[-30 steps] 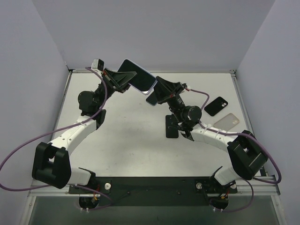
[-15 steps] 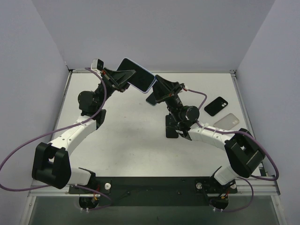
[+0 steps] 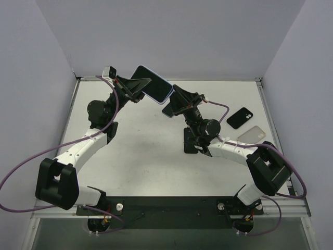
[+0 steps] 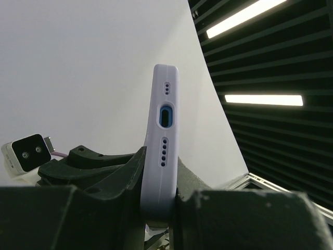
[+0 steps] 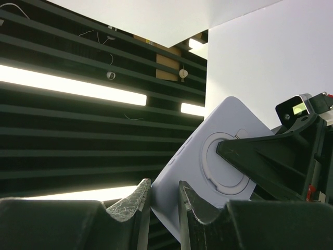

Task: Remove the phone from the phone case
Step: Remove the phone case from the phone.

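Note:
A lavender phone case [image 3: 155, 86] is held up in the air over the back of the table, between the two arms. My left gripper [image 3: 139, 86] is shut on it from the left. The left wrist view shows the case's bottom edge [image 4: 165, 115] with its port and speaker holes, clamped at my left gripper [image 4: 158, 200]. My right gripper [image 3: 175, 101] is shut on the case's corner. In the right wrist view the back of the case [image 5: 223, 156] carries a ring, and my right gripper [image 5: 164, 200] pinches its lower corner. The phone is inside the case, its black screen showing.
A black phone case [image 3: 240, 117] and a pale translucent one [image 3: 252, 134] lie on the white table [image 3: 151, 161] at the right. Grey walls close in the left, back and right sides. The left gripper's finger [image 5: 270, 156] reaches over the ring.
The right arm has edged slightly to the left but the case has stayed where it was. Both grips are as they were.

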Action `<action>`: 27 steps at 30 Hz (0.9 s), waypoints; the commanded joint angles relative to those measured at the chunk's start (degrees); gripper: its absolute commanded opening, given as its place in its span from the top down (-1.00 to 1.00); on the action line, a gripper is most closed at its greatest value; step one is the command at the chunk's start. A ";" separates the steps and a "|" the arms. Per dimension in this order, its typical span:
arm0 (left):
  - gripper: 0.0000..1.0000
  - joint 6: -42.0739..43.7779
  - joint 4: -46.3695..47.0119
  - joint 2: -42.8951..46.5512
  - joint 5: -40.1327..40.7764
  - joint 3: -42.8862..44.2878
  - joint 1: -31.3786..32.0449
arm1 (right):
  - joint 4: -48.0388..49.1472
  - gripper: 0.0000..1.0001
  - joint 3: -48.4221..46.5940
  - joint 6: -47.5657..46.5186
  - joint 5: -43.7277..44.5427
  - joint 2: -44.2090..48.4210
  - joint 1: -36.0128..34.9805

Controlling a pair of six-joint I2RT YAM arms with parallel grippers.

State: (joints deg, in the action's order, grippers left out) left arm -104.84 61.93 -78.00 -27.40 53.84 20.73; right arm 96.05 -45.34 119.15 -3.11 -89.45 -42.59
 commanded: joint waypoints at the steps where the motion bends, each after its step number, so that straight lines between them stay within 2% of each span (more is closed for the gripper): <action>1: 1.00 -8.98 32.20 4.08 3.58 8.29 4.84 | -0.78 1.00 5.44 -2.35 -9.63 -7.23 -4.17; 7: 1.00 -9.68 32.73 3.99 4.11 8.73 4.84 | -4.46 1.00 7.54 -6.55 -10.95 -7.23 -4.08; 13: 1.00 -10.12 32.81 4.08 4.37 8.91 4.84 | -17.89 1.00 8.78 -13.32 -13.32 -2.84 -3.56; 16: 1.00 -10.39 32.90 3.99 4.46 9.00 4.84 | -28.78 1.00 8.52 -18.59 -14.54 0.14 -3.12; 17: 1.00 -10.47 33.08 3.91 4.55 9.00 4.84 | -36.91 1.00 7.56 -21.74 -14.90 1.98 -3.03; 20: 1.00 -10.83 33.34 3.82 4.63 9.09 4.84 | -50.37 1.00 5.80 -26.24 -14.55 4.36 -3.20; 27: 1.00 -11.00 32.99 3.73 4.37 9.70 4.84 | -72.03 1.00 0.79 -35.03 -11.83 6.48 -3.20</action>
State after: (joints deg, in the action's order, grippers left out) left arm -107.39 60.18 -78.02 -23.97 54.26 21.47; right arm 70.28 -46.72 100.09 -3.11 -76.86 -42.48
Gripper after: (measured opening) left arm 0.256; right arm 0.182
